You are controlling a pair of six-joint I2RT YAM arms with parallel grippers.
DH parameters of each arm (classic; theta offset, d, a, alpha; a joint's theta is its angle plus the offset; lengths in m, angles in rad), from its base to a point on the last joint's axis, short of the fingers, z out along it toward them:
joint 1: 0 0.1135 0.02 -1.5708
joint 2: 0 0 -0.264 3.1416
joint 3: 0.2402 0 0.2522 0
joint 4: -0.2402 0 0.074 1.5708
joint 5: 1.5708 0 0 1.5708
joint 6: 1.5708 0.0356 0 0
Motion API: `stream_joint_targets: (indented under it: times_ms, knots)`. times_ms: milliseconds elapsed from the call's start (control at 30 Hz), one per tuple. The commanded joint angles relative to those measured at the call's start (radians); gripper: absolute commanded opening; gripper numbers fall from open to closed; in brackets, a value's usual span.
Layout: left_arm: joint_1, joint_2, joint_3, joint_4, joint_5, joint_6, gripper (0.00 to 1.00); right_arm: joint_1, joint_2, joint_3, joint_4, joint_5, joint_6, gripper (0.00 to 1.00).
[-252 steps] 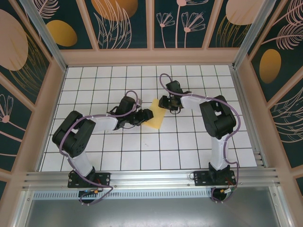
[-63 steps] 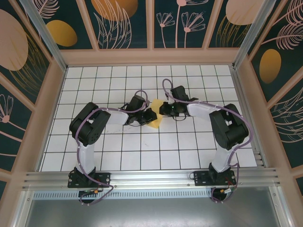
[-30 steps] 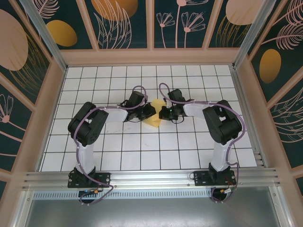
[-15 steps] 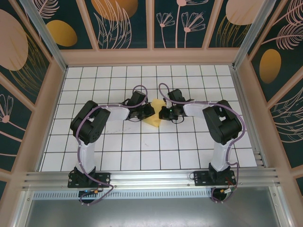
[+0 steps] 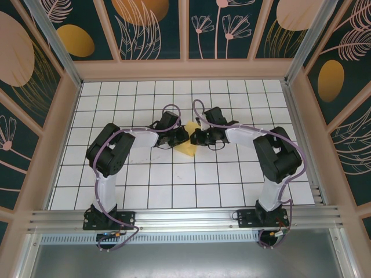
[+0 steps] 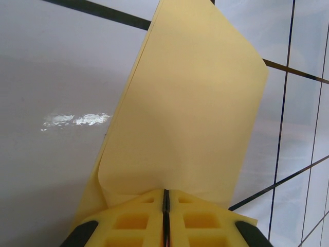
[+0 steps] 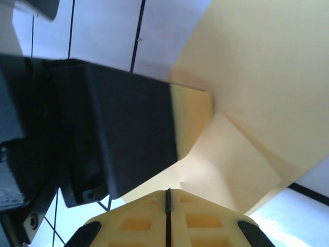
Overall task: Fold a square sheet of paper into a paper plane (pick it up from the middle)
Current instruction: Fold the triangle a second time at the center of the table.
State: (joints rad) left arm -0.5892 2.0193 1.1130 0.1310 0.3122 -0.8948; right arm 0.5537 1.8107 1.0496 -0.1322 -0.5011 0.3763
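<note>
Shifted inward since a second ago, the right gripper [image 5: 193, 138] is now set close against the left gripper [image 5: 180, 138].
Both pincers are clamped shut on the square sheet of paper [image 5: 187, 148], which is held part-folded between them at mid-table, with the white grid table [image 5: 174, 185] beyond. A fold appears to be in hand; next, the flap must be laid flat and pressed without the edges slipping.

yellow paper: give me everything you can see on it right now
Thin pale-yellow paper, matte, already folded: layers overlap and a crease runs diagonally in the right wrist view. It sits between the two hands over the middle of the table, one corner pointing toward the near edge. The left hand and right hand are both shut on its edges. Whether it touches the table can't be told.
</note>
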Motion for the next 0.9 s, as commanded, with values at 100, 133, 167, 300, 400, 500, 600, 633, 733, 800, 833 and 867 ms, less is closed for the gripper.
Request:
stream_joint_targets:
  times_ms: [100,133,167,300,400,500,600,633,733,800,833,867]
  knots:
    - [0.008,0.037,-0.027,-0.073,-0.051,0.008,0.1,0.047,-0.009,-0.014,-0.045,-0.047,-0.027,0.07]
    - [0.009,0.038,-0.028,-0.071,-0.052,0.01,0.1,0.05,-0.004,-0.012,-0.052,-0.045,-0.027,0.07]
    - [0.008,0.036,-0.03,-0.07,-0.052,0.007,0.1,0.051,0.0,-0.013,-0.056,-0.042,-0.028,0.07]
    - [0.008,0.035,-0.036,-0.068,-0.055,0.003,0.1,0.052,0.017,-0.031,-0.061,-0.027,-0.024,0.06]
    - [0.009,0.032,-0.036,-0.067,-0.056,0.004,0.1,0.052,0.018,-0.052,-0.054,-0.028,-0.017,0.06]
    - [0.008,0.035,-0.036,-0.068,-0.058,0.003,0.1,0.052,0.02,-0.067,-0.049,-0.031,-0.013,0.06]
    - [0.009,0.034,-0.036,-0.068,-0.06,0.001,0.1,0.052,0.025,-0.082,-0.044,-0.031,-0.01,0.06]
    - [0.009,0.034,-0.036,-0.067,-0.061,0.002,0.09,0.052,0.026,-0.087,-0.043,-0.03,-0.01,0.06]
    - [0.008,0.035,-0.038,-0.067,-0.061,0.001,0.1,0.051,0.029,-0.096,-0.043,-0.029,-0.01,0.06]
    - [0.008,0.034,-0.039,-0.067,-0.063,0.0,0.1,0.051,0.034,-0.1,-0.042,-0.031,-0.01,0.06]
    - [0.008,0.035,-0.039,-0.067,-0.064,0.0,0.09,0.052,0.034,-0.103,-0.04,-0.031,-0.01,0.06]
    - [0.008,0.033,-0.039,-0.067,-0.064,0.0,0.1,0.052,0.036,-0.105,-0.04,-0.032,-0.01,0.06]
